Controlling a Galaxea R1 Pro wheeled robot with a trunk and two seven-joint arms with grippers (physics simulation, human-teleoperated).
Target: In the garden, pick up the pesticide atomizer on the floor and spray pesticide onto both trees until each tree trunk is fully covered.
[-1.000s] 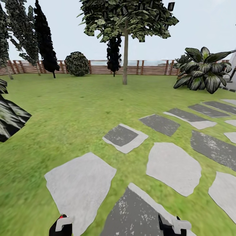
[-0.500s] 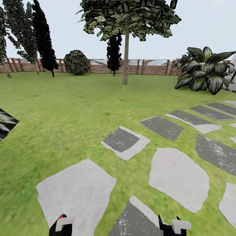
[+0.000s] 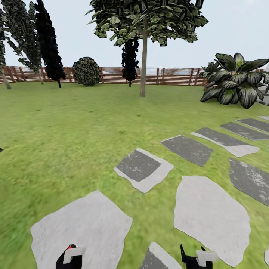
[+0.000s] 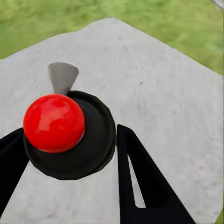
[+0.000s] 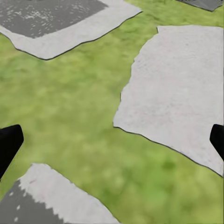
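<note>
So, far left: slim near-black trees stand at the back of the lawn, and a round dark bush sits just in front of the brown slat fence.
Left end effector: low at the head view's bottom edge, over a pale grey paving stone. From its wrist camera the left end effector has both black fingers pressed against a round black body, so it is clamped on it.
Pesticide atomizer: held in that left grip above the stone, with a glossy red ball on a black disc and a small grey cone poking out beyond it. A speck of red also shows at the left grip in the head view.
Middle distance: a pale-trunked tree rises from the grass near the fence, well apart from the robot, its dark-green crown high up.
Right end effector: low at the bottom edge, carrying nothing. In its wrist view the right end effector has its fingertips far apart — grass and stone edges lie between them.
Right side: dark and pale stepping stones run off across the grass towards a broad-leaved plant.
</note>
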